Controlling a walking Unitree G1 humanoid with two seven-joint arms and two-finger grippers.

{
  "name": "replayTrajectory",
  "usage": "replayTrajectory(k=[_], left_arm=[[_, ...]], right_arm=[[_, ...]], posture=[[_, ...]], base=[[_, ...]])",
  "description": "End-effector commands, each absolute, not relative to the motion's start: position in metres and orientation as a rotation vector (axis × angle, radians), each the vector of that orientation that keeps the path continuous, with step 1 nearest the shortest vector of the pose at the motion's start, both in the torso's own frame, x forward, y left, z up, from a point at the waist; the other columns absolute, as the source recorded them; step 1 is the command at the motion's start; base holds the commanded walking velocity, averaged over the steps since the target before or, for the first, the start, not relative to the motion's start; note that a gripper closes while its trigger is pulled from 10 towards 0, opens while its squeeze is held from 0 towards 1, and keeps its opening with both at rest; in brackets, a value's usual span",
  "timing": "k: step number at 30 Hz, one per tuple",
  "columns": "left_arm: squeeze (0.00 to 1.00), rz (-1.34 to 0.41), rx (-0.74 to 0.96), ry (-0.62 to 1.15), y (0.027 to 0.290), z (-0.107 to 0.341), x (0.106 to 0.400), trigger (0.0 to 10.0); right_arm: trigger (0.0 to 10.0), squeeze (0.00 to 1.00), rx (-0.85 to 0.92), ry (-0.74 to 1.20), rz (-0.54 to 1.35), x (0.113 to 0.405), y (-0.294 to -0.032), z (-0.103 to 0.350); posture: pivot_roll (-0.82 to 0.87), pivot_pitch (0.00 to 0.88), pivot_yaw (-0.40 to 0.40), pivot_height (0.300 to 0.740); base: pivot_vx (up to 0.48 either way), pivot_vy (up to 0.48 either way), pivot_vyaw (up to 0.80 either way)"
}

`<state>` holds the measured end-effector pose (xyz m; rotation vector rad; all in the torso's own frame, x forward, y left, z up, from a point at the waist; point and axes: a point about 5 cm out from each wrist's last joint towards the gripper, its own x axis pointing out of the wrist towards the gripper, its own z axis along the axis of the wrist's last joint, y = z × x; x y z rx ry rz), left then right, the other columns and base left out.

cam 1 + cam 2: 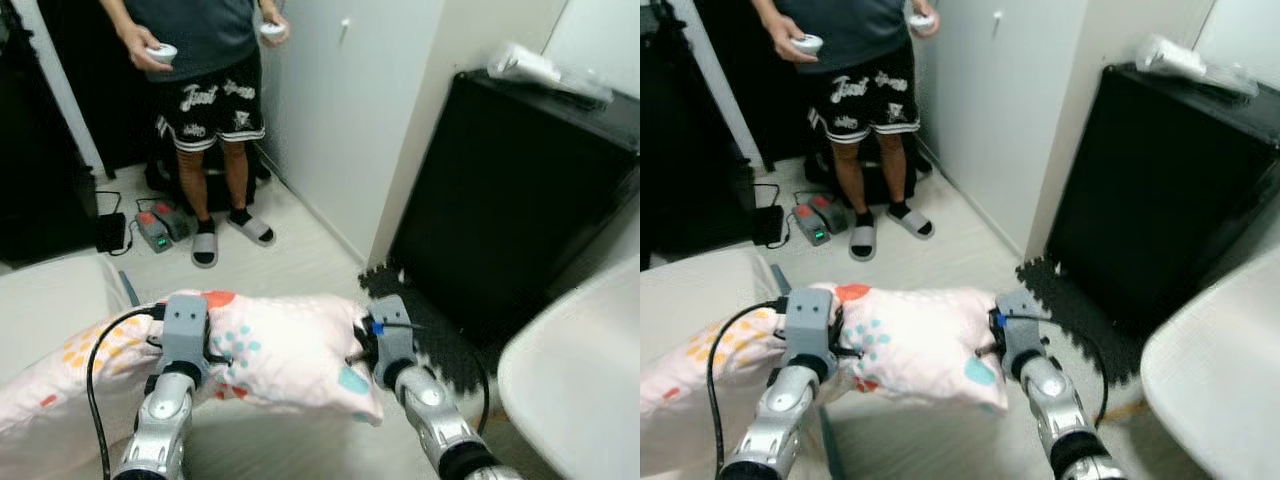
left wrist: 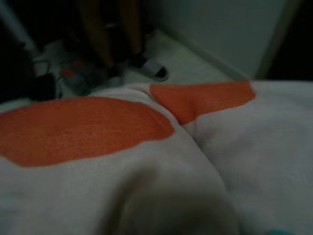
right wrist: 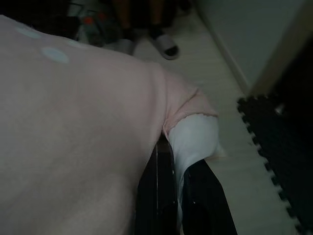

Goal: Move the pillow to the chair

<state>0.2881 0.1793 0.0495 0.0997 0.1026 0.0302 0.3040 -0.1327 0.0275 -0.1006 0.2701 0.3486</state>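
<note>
The right pincer (image 3: 171,191) is clamped on a corner of the pillow (image 1: 285,350): in the right wrist view its two black fingers (image 3: 208,200) stand close together with a fold of pale fabric pinched between them. In the head views that pincer (image 1: 358,345) meets the pillow's right end, its grey wrist block and a small blue tab just behind.

The left pincer (image 1: 215,350) is pressed into the pillow's left part. Its fingers are buried in the cloth, so whether they are wide or narrow cannot be told; the left wrist view gives blurred white cloth with two orange patches pressed close against the lens. A black cable (image 1: 95,370) loops from the left arm's wrist down along the arm.

The pillow is white-pink with orange, teal and yellow spots. It hangs between the two arms, above the floor (image 1: 300,250), and its left end droops toward a white surface (image 1: 50,300) at the robot's left.

At lower right curves the pale edge of the chair (image 1: 570,370), apart from the pillow. Between them, dark foam mat (image 1: 440,340) lies on the floor in front of a black cabinet (image 1: 520,190), which carries a white bundle (image 1: 530,65) on top.

Farther off a person (image 1: 205,90) in black shorts and grey slides stands by a white wall, holding a controller (image 1: 160,50) in each hand. A small device (image 1: 155,232) with a red button lies on the floor beside their feet.
</note>
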Motion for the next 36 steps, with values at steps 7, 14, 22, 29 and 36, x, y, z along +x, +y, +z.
replayTrajectory(k=[7,14,22,29,36], left_arm=[[0.00,0.032,0.102,0.122,0.1804,0.0466,0.2879,10.0],[0.00,0.033,0.103,0.123,0.1811,0.0465,0.2876,10.0],[0.00,0.033,0.104,0.125,0.1818,0.0463,0.2871,10.0],[0.00,0.034,0.105,0.125,0.1818,0.0466,0.2872,10.0],[0.00,0.036,0.104,0.126,0.1816,0.0460,0.2867,10.0]], right_arm=[[10.0,0.00,-0.093,0.223,0.293,0.3103,-0.1428,0.0364],[10.0,0.00,-0.091,0.227,0.291,0.3098,-0.1432,0.0356],[10.0,0.00,-0.091,0.226,0.290,0.3098,-0.1430,0.0357],[10.0,0.00,-0.091,0.226,0.291,0.3099,-0.1434,0.0357],[10.0,0.00,-0.090,0.227,0.291,0.3097,-0.1436,0.0353]], posture=[[0.02,0.088,-0.033,0.740],[0.02,0.094,-0.032,0.740],[0.02,0.095,-0.031,0.740],[0.02,0.096,-0.033,0.740],[0.02,0.094,-0.034,0.740]], base=[[0.000,0.000,-0.80],[0.000,0.000,-0.80],[0.000,0.000,-0.80],[0.000,0.000,-0.80],[0.000,0.000,-0.80]])
